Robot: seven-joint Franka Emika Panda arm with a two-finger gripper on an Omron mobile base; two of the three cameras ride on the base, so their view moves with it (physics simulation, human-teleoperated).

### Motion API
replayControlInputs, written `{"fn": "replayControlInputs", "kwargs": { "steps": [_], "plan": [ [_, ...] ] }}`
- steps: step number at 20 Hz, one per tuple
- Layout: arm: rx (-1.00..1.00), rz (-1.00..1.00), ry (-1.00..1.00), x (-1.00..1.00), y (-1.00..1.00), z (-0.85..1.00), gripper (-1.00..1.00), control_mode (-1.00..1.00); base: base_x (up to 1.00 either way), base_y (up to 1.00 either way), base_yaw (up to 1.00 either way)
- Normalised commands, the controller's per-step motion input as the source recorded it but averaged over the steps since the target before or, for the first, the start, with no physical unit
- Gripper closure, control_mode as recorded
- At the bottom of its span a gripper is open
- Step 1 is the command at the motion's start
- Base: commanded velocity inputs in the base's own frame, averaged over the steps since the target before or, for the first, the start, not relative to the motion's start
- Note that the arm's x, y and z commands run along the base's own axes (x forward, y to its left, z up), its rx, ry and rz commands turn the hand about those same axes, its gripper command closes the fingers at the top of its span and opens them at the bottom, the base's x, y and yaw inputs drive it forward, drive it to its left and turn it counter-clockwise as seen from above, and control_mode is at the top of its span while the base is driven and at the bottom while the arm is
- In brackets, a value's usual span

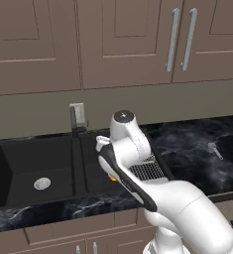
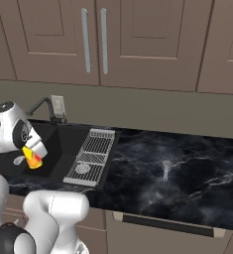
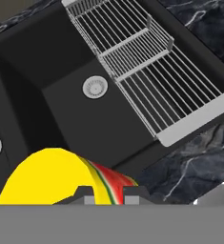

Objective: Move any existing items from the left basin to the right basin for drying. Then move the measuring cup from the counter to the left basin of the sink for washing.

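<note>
My gripper (image 3: 109,194) is shut on the yellow cup (image 3: 51,176), whose red-striped end points right in the hand view. It hangs above the front part of the narrower right basin (image 3: 99,119), which has a round silver drain (image 3: 95,87). In the right base view the yellow cup (image 2: 32,158) sits under my hand, just left of the white wire rack (image 2: 90,156). The wider left basin (image 1: 33,158) holds only its drain (image 1: 42,183). The grey measuring cup (image 2: 166,168) lies on the black marble counter (image 2: 187,163), right of the sink.
The dark faucet (image 2: 42,106) stands behind the sink by a wall outlet (image 2: 58,105). Brown cabinets (image 2: 113,39) hang above. My own arm (image 1: 133,163) covers most of the right basin in the left base view.
</note>
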Motion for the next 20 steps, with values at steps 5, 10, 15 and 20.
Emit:
{"fn": "replayControlInputs", "kwargs": {
  "steps": [5, 10, 15, 20],
  "plan": [
    [0.01, 0.04, 0.00, 0.35, -0.14, -0.24, 1.00, -1.00, 0.00, 0.00, 0.00],
    [0.01, 0.05, 0.00, 0.33, -0.07, -0.25, 1.00, -1.00, 0.00, 0.00, 0.00],
    [0.01, 0.04, 0.00, 0.23, -0.04, -0.24, 1.00, -1.00, 0.00, 0.00, 0.00],
    [0.02, 0.04, 0.00, 0.22, -0.01, -0.24, 1.00, -1.00, 0.00, 0.00, 0.00]
  ]
}}
